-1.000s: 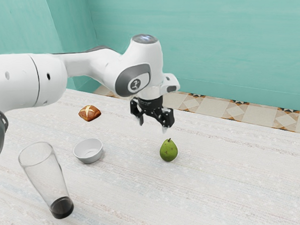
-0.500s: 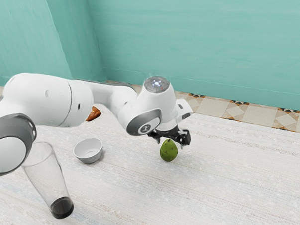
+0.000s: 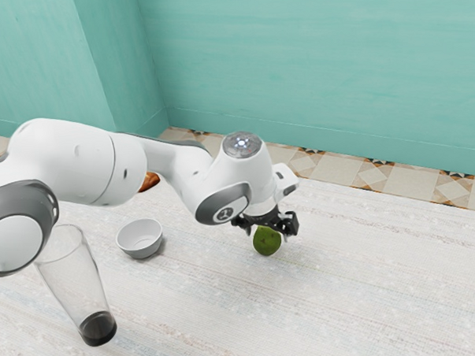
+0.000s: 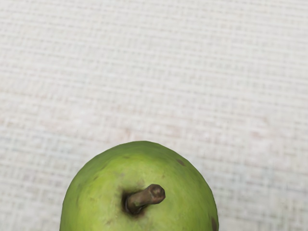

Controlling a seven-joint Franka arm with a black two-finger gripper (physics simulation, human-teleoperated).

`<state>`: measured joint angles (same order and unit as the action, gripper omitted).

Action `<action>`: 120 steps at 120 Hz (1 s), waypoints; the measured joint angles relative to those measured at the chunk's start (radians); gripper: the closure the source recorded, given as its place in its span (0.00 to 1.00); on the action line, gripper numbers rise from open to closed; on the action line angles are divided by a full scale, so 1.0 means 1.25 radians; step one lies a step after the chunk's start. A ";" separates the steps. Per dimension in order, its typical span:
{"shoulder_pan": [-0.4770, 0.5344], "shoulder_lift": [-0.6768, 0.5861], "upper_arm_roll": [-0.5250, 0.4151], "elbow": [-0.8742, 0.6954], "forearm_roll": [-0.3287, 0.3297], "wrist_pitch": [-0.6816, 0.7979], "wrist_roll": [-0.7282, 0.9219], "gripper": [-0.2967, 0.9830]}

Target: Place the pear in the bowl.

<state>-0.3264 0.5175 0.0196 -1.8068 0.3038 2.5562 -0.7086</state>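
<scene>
Just under our pincer (image 3: 267,233), between its two fingers, is the pear (image 3: 266,241), resting on the table (image 3: 337,292). It sits upright, its long axis running up toward our hand; in the wrist view the stem (image 4: 144,197) pokes up at a slant from the top of the fruit. The fingers stand apart, one on each side of it, and we see no clamp on the flesh.

So the coming move, as we judge it, turns on height and centring rather than reach: perhaps a little further down, so the fingers come level with the pear's fuller part, then a squeeze from both sides. Too high a grip might slide off the narrowing shoulder or catch the stem.

After that we would need to lift and carry toward the exterior view's left, where the bowl (image 3: 140,251) stands well apart from the pear, on the side our arm (image 3: 79,157) comes from. Its rim is what the hanging fruit must get over. Past the bowl, farther left and nearer that camera, stands a tall glass (image 3: 74,276), which we should avoid by not overshooting. Part of a brown bread roll (image 3: 149,182) peeks out behind our arm.
</scene>
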 joint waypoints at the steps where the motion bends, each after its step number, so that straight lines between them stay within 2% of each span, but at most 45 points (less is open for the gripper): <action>1: 0.000 0.000 0.000 0.000 0.000 0.000 0.000 0.25; 50: 0.015 0.032 0.005 0.008 0.002 0.030 0.038 0.27; 120: 0.015 0.043 0.004 0.015 0.005 0.043 0.063 0.51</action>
<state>-0.3075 0.5718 0.0247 -1.7877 0.3102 2.6094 -0.6297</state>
